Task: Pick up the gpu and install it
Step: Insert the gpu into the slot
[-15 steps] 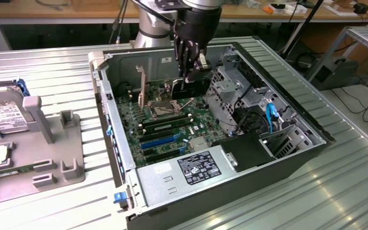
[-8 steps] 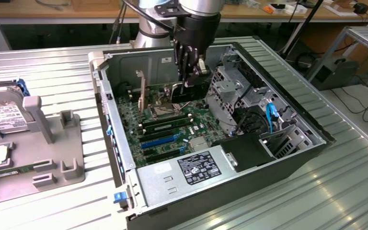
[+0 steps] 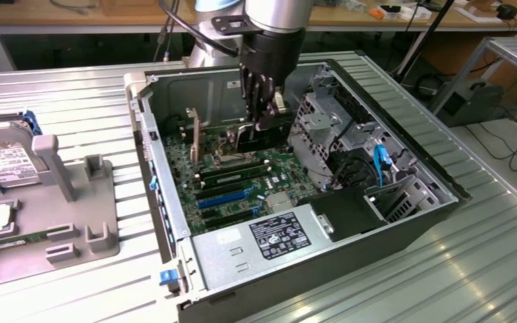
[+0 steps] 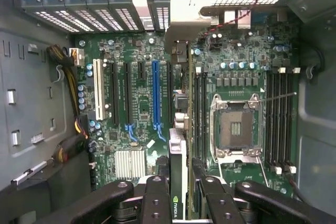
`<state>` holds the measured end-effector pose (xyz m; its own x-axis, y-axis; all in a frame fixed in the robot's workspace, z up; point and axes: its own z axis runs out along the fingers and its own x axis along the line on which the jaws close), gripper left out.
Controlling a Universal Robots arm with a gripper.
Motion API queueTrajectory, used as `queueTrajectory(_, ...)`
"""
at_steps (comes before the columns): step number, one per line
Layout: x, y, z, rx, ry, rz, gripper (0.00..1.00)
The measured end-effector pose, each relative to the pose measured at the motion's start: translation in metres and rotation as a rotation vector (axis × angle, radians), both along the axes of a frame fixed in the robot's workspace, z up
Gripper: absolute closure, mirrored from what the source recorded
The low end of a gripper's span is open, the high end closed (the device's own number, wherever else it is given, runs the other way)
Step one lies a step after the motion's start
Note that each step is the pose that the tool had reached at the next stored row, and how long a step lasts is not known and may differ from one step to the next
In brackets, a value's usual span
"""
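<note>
The gpu [image 3: 260, 138] is a thin black card held upright on edge, low inside the open computer case [image 3: 151, 155] and just above the green motherboard [image 3: 240, 175]. My gripper [image 3: 263, 108] reaches down into the case from above and is shut on the card's top edge. In the wrist view the gpu [image 4: 177, 145] appears edge-on, its silver bracket [image 4: 181, 24] at the case's slotted rear wall. The black fingers [image 4: 156, 192] of the gripper [image 4: 178, 184] press on both sides of it. The card stands between the blue expansion slot [image 4: 155, 93] and the memory slots beside the bare processor socket [image 4: 236, 127].
A grey power supply [image 3: 263, 235] fills the case's near end and a metal drive cage [image 3: 330, 128] stands at the exterior view's right. Outside the case, at the exterior view's left, a grey parts tray [image 3: 61, 215] holds a silver hard drive [image 3: 7, 165].
</note>
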<state>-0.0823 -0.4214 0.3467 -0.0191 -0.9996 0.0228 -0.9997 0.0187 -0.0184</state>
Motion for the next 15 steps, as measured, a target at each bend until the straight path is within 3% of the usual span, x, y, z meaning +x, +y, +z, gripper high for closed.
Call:
queueTrajectory(12, -0.007, -0.0272, -0.0121, 0.0000, -0.0006, 0.000, 0.73)
queueTrajectory(15, -0.010, -0.0298, -0.0182, 0.0000, -0.0006, 0.000, 0.73)
